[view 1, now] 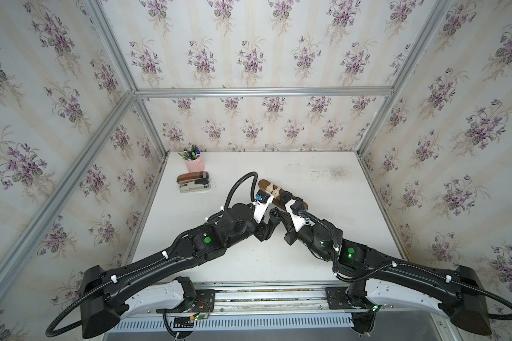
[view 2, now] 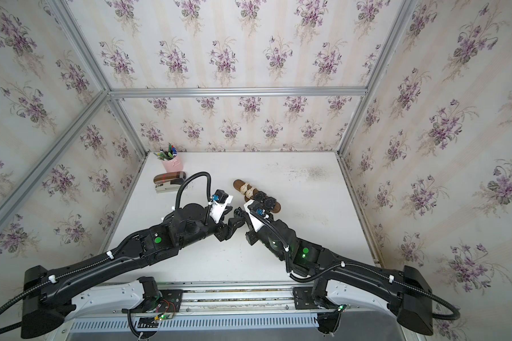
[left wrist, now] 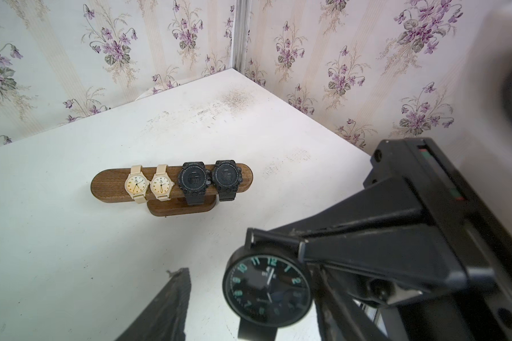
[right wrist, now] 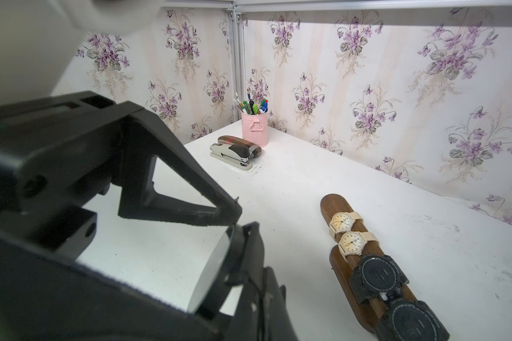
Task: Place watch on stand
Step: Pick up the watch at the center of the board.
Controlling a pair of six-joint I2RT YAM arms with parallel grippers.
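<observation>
- The watch [left wrist: 268,285] is pinched by the strap just above its 12 mark, between the pressed-together jaws of the right gripper [right wrist: 237,220].
- The face is left uncovered and the other strap half hangs free. This is judged to keep the band clear for slipping over a bar end. Whether the strap is buckled cannot be told.
- The left gripper [left wrist: 246,283] is spread with the watch between its jaws. One pad [left wrist: 172,304] is seen apart from the case and the far side is hidden by the right gripper. Nothing is gripped by it.
- That pose is judged as set for a take-over or for steadying the case.
- In both top views the watch [view 1: 274,212] is held near the centre of the table [view 1: 198,275]. It is just beside the stand, at its 7 o'clock, and appears lifted off the surface.
- The stand [left wrist: 107,183] has its bar lying 10 to 4 o'clock in a top view, on a small oval foot [left wrist: 181,208].
- Two cream watches [left wrist: 136,184] and two black watches [left wrist: 194,181] are already worn on the bar.
- Most bare wood is left at the 10 o'clock end. Only a sliver is left at the 4 o'clock end, nearest the grippers.
- The placing is not yet done. The 10 o'clock end is judged the likely slot, so the watch has to be carried round the bar.
- The stapler [right wrist: 235,150] and pen cup [right wrist: 254,130] are parked at the 10 o'clock corner, well apart from the work.
- Risk is judged in two places: the case may swing under a strap-only pinch, and the stand may tip on its small foot if the bar is nudged.
</observation>
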